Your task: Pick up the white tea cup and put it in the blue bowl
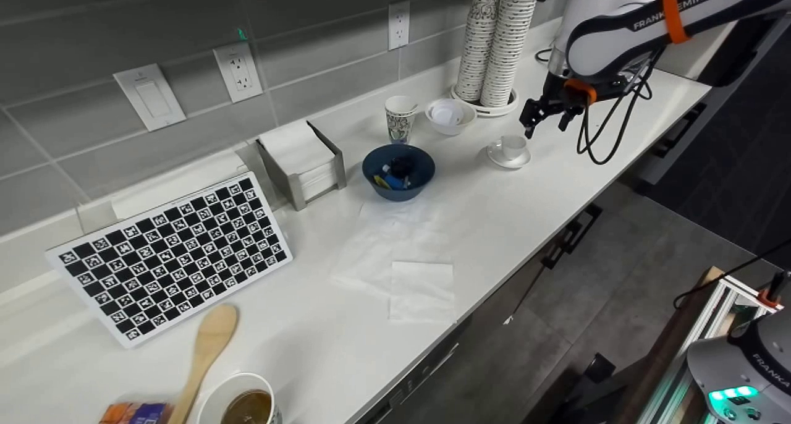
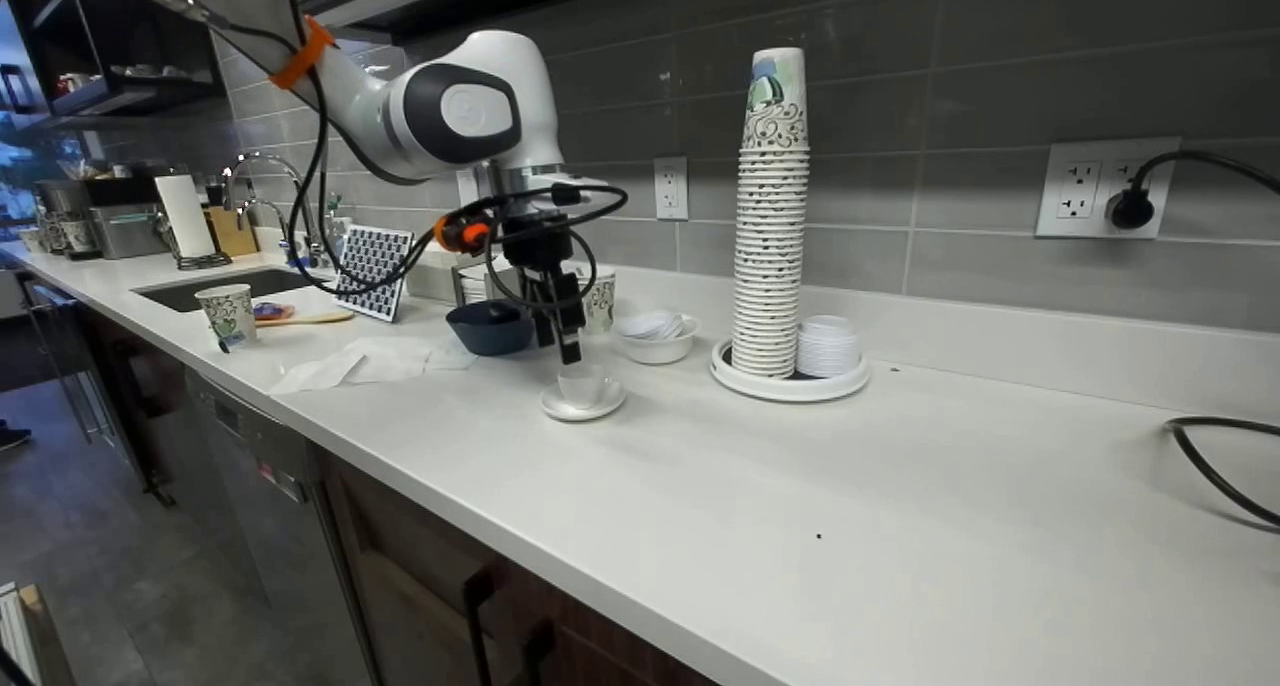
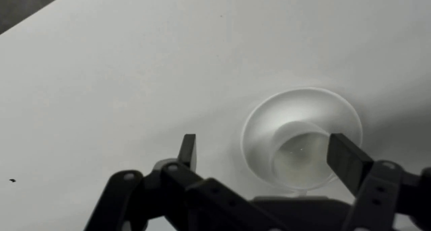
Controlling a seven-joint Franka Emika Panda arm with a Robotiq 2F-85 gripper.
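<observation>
In an exterior view we count one white tea cup [image 1: 515,147] on one saucer [image 1: 510,164], apart from one blue bowl [image 1: 397,194], plus two paper-cup stacks [image 1: 513,41]. In an exterior view our gripper [image 2: 558,351] hangs by the cup; contact unclear. Wrist view: we see two fingers [image 3: 346,162] spread wide, nothing held, one overlapping the cup's edge.

White tea cup [image 1: 513,147] upright on saucer [image 1: 494,154]; dark blue bowl [image 1: 398,194] (small items [image 1: 394,180] inside) on counter [image 1: 494,226].

White tea cup [image 1: 513,147] on white saucer [image 1: 510,164]
</observation>
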